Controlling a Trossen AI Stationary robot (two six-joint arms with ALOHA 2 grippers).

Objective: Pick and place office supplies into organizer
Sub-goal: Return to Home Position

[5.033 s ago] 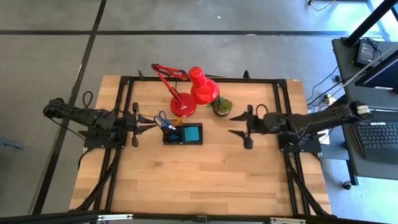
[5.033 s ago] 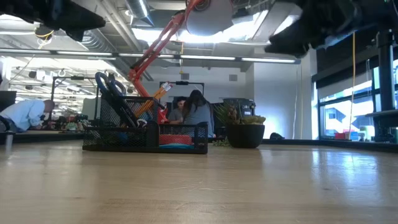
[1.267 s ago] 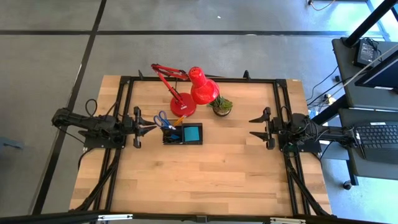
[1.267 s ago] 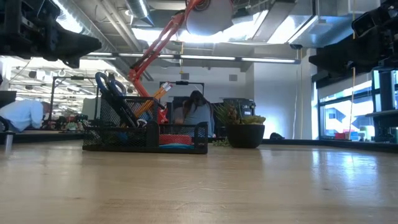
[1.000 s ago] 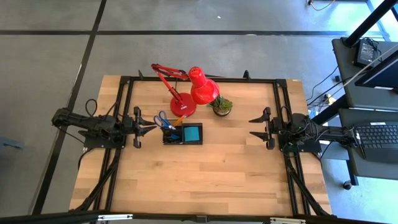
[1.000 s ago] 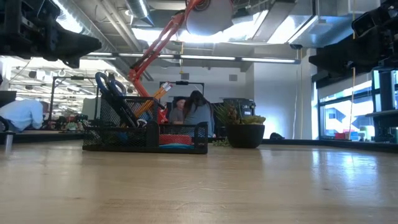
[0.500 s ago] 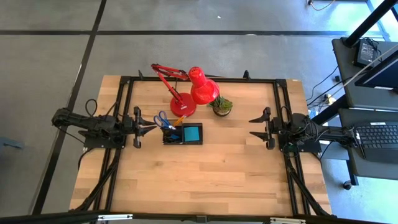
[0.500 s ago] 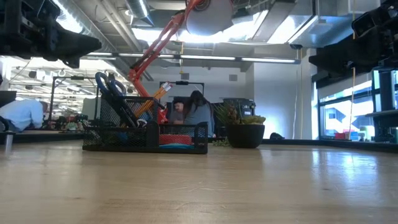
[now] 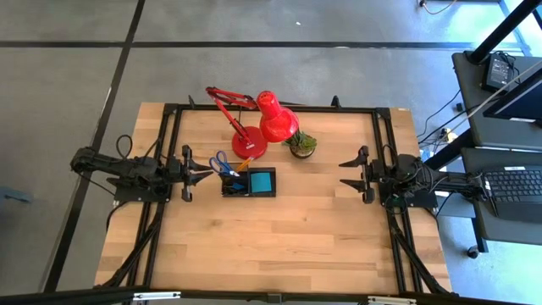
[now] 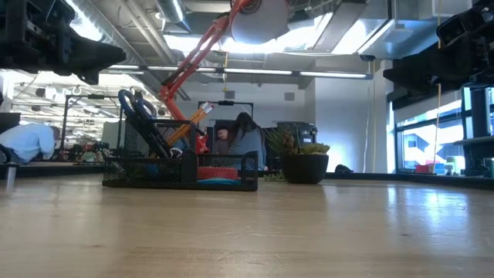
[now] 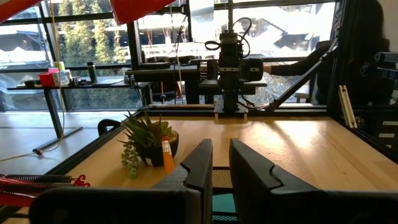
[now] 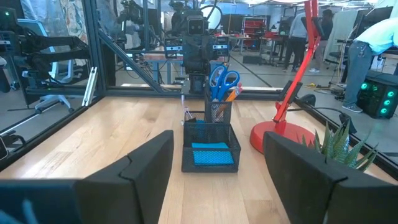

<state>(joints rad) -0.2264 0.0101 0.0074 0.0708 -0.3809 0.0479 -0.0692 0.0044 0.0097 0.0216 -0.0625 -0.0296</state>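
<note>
Arms parked at the sides, supplies sitting in the organizer.
Left end effector: fingers drawn almost together, nothing between them, at 9 o'clock of the organizer and just beside it. Right end effector: jaws spread wide and empty, at 3 o'clock, well apart. Blue-handled scissors stand handles-up in a tall slot. They look stiff and light, and the handle loops are the best place to grip. An orange pencil leans next to them, slim and likely to roll, so pinch it mid-shaft. The blue note pad lies flat in the tray section, thin and awkward to pinch from above. The mesh box itself probably slides easily. The red lamp is at 12 o'clock and the plant at 1. The tabletop is smooth wood inside a black frame. People sit in the room behind.
</note>
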